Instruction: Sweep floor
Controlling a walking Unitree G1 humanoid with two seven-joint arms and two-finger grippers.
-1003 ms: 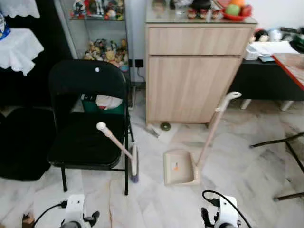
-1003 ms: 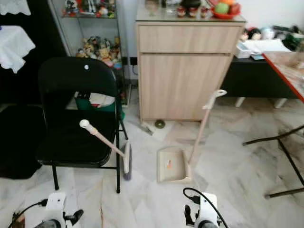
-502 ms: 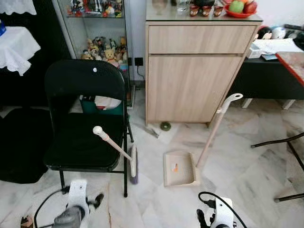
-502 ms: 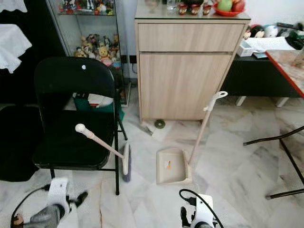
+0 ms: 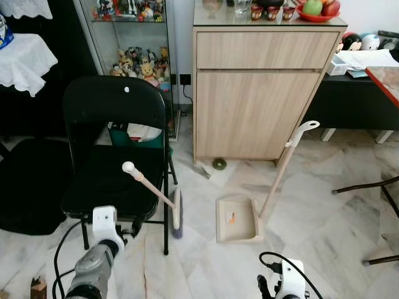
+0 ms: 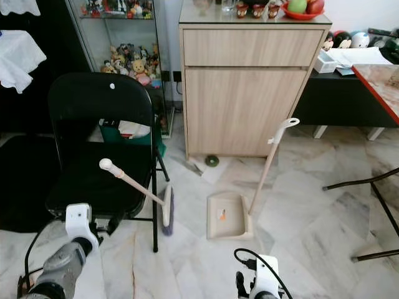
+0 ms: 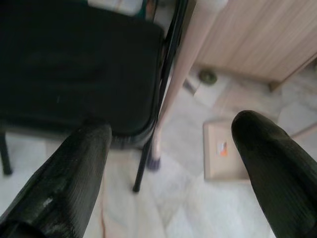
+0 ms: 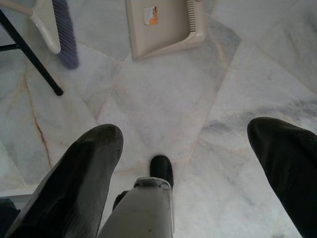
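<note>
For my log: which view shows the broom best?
The left eye view: the whole broom leans on the black chair. The right eye view matches it; the left wrist view shows its handle close and blurred, the right wrist view its bristles.

Your two head views looked forward and down from standing height, side by side, and shared the black chair (image 5: 115, 156), the broom (image 5: 156, 196), the dustpan (image 5: 237, 219) and the wooden cabinet (image 5: 259, 93). Your left wrist view faced along the left end effector (image 7: 171, 163), close to the chair seat, with the broom handle and dustpan between its fingers. Your right wrist view pointed down past the right end effector (image 8: 190, 163) at the marble floor (image 8: 163, 104), catching the same dustpan and broom bristles.
</note>
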